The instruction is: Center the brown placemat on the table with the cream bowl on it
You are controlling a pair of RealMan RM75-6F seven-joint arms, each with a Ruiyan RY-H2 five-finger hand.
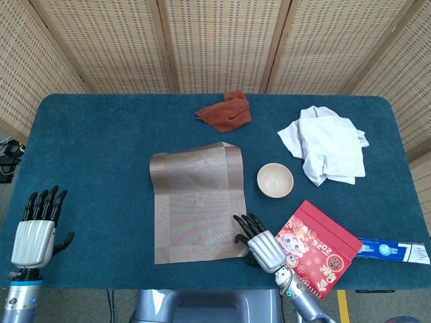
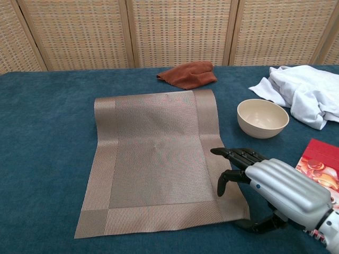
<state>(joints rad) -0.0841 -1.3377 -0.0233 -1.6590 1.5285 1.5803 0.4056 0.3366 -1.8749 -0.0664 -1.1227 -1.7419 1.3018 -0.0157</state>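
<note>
Right hand sits at the brown placemat's near right corner, fingers extended and parted, thumb seemingly on the mat's edge (contact unclear). Left hand hangs spread, holding nothing. Cream bowl sits beyond, off the mat.

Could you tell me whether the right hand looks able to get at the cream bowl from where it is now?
Probably yes. The right hand sits at the woven brown placemat's near right corner, and the round cream bowl stands beyond it on bare blue tabletop, with nothing lying between them.
</note>
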